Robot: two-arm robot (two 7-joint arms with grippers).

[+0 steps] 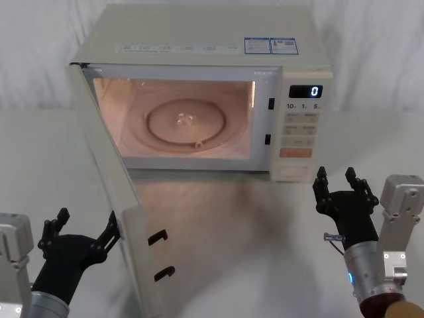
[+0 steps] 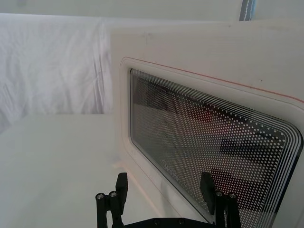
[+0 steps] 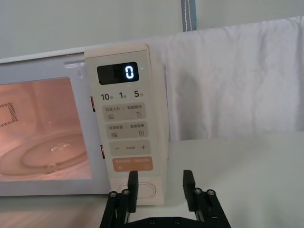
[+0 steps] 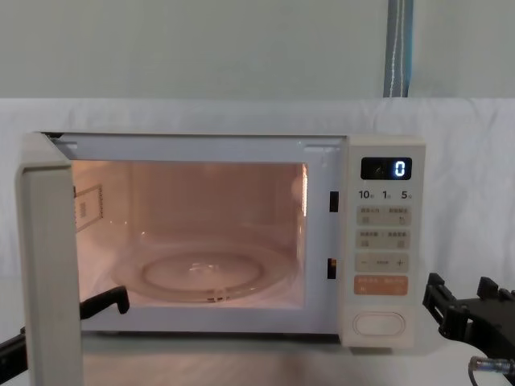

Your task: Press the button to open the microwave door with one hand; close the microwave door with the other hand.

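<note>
The microwave door [image 1: 109, 179] stands swung wide open on its left hinge, its dark window [image 2: 209, 142] facing my left gripper [image 1: 88, 222]. That gripper is open at the lower left, one finger [image 4: 105, 302] close to the door's outer face; I cannot tell whether it touches. The cream pill-shaped button [image 1: 295, 173] sits at the bottom of the control panel, below the orange key [image 3: 133, 164]. My right gripper [image 1: 336, 179] is open, low and just right of the panel, a short way in front of the button [image 4: 379, 323] and apart from it.
The lit cavity holds a glass turntable [image 1: 185, 122]. The display [image 4: 386, 168] reads 0. The microwave stands on a bare, pale table, with white cloth hanging behind.
</note>
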